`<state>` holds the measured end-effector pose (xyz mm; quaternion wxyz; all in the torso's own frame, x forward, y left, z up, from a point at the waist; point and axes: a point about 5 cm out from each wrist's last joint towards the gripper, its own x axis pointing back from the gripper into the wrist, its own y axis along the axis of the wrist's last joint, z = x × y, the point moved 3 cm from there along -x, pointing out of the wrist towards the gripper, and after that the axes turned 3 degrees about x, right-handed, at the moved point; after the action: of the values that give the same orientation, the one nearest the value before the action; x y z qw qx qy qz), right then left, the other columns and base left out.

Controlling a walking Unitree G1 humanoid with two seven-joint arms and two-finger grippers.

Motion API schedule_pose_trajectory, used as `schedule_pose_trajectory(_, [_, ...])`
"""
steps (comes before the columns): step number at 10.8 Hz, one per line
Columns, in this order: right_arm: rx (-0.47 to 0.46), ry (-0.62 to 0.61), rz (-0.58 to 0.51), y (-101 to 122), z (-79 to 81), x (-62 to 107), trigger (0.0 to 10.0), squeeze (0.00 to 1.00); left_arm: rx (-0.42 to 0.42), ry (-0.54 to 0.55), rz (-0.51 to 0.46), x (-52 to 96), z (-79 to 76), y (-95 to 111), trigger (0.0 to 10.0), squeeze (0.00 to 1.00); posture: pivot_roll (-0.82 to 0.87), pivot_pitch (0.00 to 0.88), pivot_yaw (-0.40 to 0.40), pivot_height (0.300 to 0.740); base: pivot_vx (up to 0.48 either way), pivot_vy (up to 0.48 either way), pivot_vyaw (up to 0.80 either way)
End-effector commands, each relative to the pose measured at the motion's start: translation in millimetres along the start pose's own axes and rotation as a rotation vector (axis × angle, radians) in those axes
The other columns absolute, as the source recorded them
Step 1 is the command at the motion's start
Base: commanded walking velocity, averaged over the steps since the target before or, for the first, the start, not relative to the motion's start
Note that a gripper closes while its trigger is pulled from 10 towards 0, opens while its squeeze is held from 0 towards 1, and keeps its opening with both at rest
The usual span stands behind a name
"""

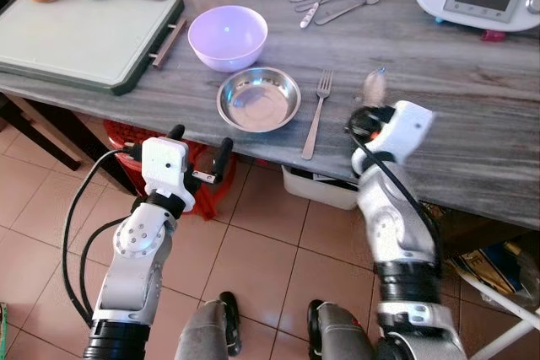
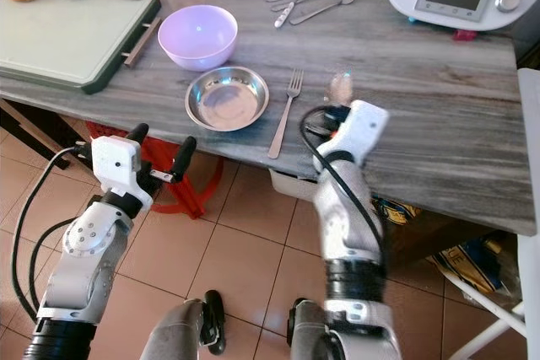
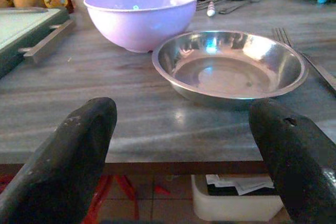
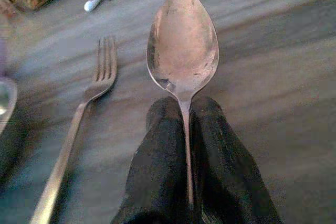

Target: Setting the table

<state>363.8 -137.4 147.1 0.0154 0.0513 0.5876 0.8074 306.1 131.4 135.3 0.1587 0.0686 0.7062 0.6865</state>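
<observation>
Head view: the steel dish (image 1: 258, 99) sits near the table (image 1: 472, 132) edge, the fork (image 1: 315, 115) just right of it, the lilac bowl (image 1: 227, 36) behind. Left wrist view — the left gripper (image 3: 184, 156) hangs wide open, empty, before the dish. Right wrist view — the right gripper (image 4: 186, 129) pinches a spoon (image 4: 182, 45) by its handle, right of the fork, above the table.

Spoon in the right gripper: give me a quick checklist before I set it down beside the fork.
1. Grip: right gripper shut on the spoon handle, bowl pointing ahead: ok.
2. Drop spot: bare tabletop to the right of the fork: ok.
3. Fork lies to the right of the steel plate, apart from it: ok.
4. Left gripper open, just off the table edge, away from the drop spot: ok.
5. Spoon's height above the table: a few centimetres.
</observation>
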Motion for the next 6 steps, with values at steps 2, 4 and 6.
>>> schedule_pose_trajectory(2, [-0.033, -0.006, 0.055, -8.4, 4.1, -0.2, 10.0, 0.0, 0.001, -0.008, 0.011, 1.7, -2.3, -1.8, 10.0, 0.0, -0.04, 0.223, 0.043, 0.74, 0.0, 0.0, 0.0])
schedule_pose_trajectory(4, [-0.069, -0.011, 0.075, -7.8, 8.6, -2.8, 10.0, 0.0, 0.01, -0.012, 0.016, 1.8, -4.4, -3.5, 10.0, 0.0, -0.05, 0.225, 0.035, 0.74, 0.0, 0.0, 0.0])
schedule_pose_trajectory(6, [-0.076, -0.007, 0.085, -6.8, 11.1, -6.6, 10.0, 0.0, 0.015, -0.012, 0.017, 2.0, -5.8, -4.6, 10.0, 0.0, -0.05, 0.225, 0.036, 0.74, 0.0, 0.0, 0.0])
